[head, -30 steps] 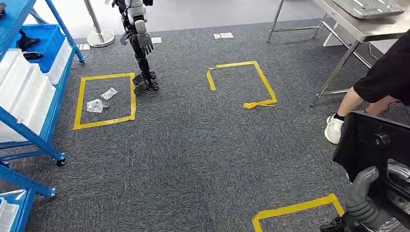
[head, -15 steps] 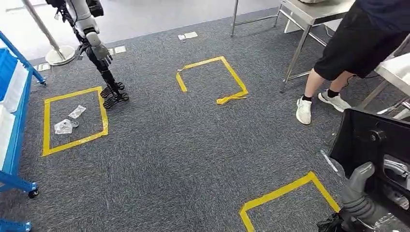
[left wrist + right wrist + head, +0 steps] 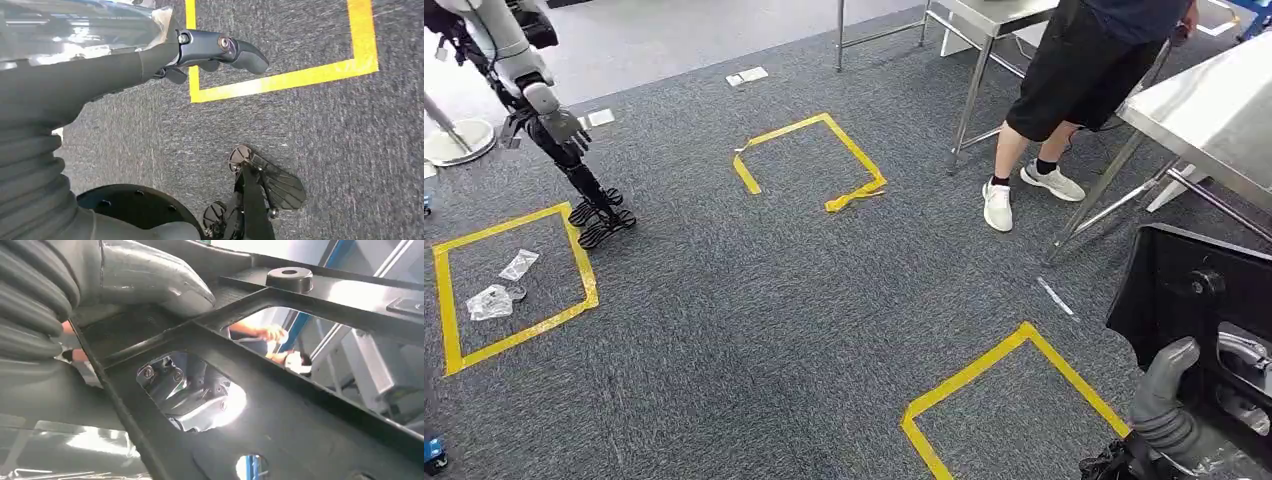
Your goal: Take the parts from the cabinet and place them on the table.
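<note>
Parts matter here, and the one in hand is a black panel [image 3: 1199, 300], a flat dark piece with cut-out holes, carried at the robot's right side low in the head view. The right hand [image 3: 1169, 405] grips its lower edge: in the right wrist view the grey thumb [image 3: 150, 275] lies across a rib of the panel [image 3: 280, 405], the other fingers hidden behind it.

The left hand [image 3: 210, 50] hangs over the grey carpet [image 3: 774, 330] with its dark fingers slightly curled and apart, holding nothing.

The steel table [image 3: 1214, 110] stands ahead on the right, a person [image 3: 1084, 70] between it and a second table further back.

Risks, as I judge them: the panel is broad and held from one edge, so it could swing or slip while the robot walks. Its upper corner could strike the table leg [image 3: 1099, 195] or the person if the robot turns too close. Loose yellow tape [image 3: 854, 195] on the carpet might catch a foot.

The panel stands roughly upright, its flat face towards the camera. How far it runs past the picture's edge is hidden, so I cannot tell its long axis.
</note>
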